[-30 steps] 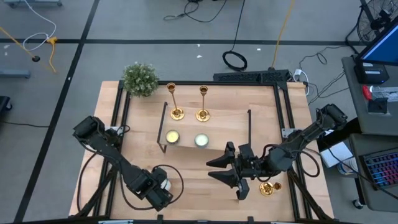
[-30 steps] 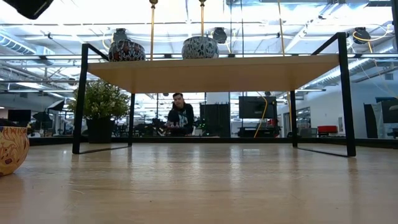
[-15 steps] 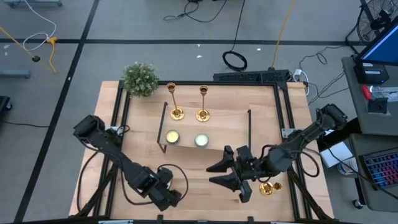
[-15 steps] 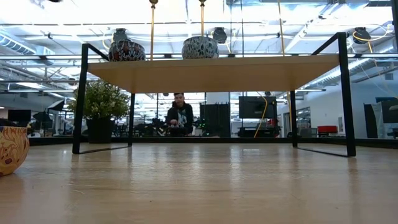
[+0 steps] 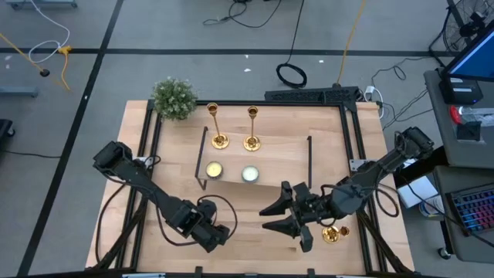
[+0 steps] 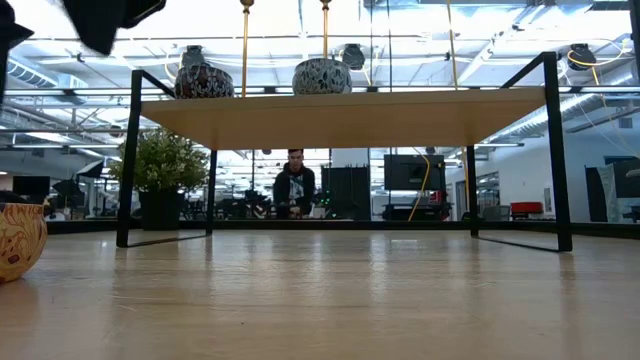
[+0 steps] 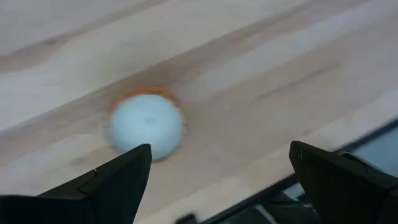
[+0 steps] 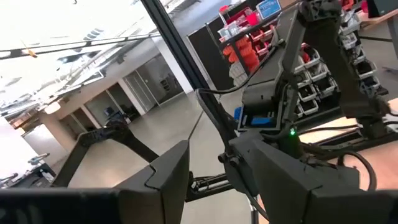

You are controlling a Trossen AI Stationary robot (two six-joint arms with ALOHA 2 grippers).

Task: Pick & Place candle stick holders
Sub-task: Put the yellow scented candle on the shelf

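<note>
Your left gripper [image 5: 218, 235] hangs low over the table's near edge with its fingers spread wide and empty, a small white tealight [image 7: 147, 126] on the wood just ahead of them; your right gripper [image 5: 279, 218] is turned on its side near the third candle stick holder [image 5: 330, 232], and its fingers are partly open. The other two candle stick holders [image 5: 217, 127] stand upright on the wooden shelf [image 5: 255, 160], likely already placed; the one by the right gripper looks to be next.

Open tabletop [image 5: 247, 224] between both arms, shelf [image 5: 255, 162] blocking the middle with 2 candle stick holders [image 5: 218, 127] on it, plant [image 5: 174, 98] crowding the far edge
</note>
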